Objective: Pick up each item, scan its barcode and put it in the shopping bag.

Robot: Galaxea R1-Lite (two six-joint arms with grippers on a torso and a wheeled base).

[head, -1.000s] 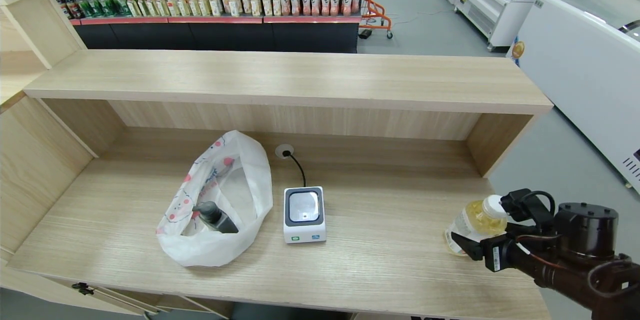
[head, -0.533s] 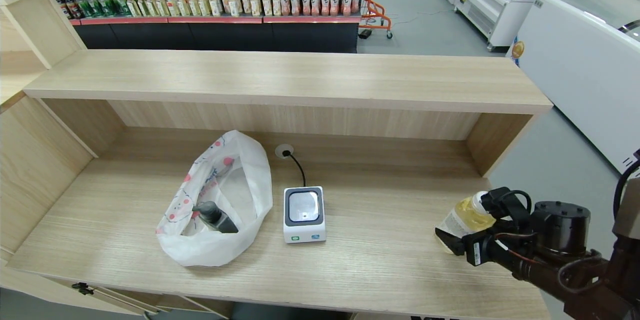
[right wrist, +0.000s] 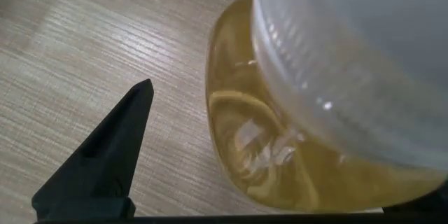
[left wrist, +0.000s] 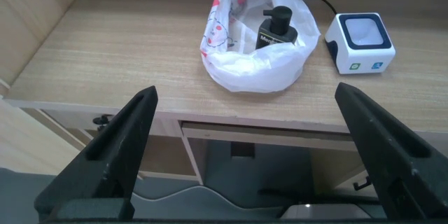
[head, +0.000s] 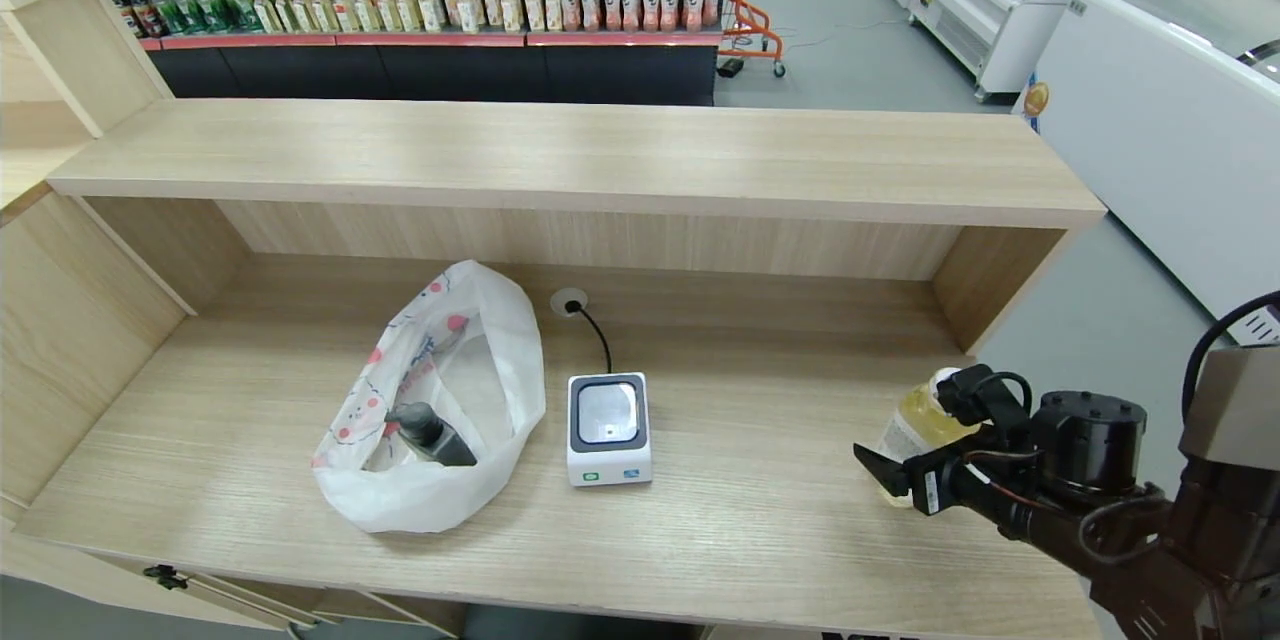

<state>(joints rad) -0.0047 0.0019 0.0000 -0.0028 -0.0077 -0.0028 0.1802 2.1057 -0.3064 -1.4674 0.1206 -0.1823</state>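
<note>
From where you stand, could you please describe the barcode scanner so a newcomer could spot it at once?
On the wooden counter, look just right of the white shopping bag. The scanner is the small white box with a dark glass top and a black cable.

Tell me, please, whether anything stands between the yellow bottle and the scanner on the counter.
Nothing visible does: only the counter's wood lies between the bottle and the scanner.

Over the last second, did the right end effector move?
Yes. The right end effector has shifted left along the counter, closer to the scanner, and the yellow bottle came with it.
</note>
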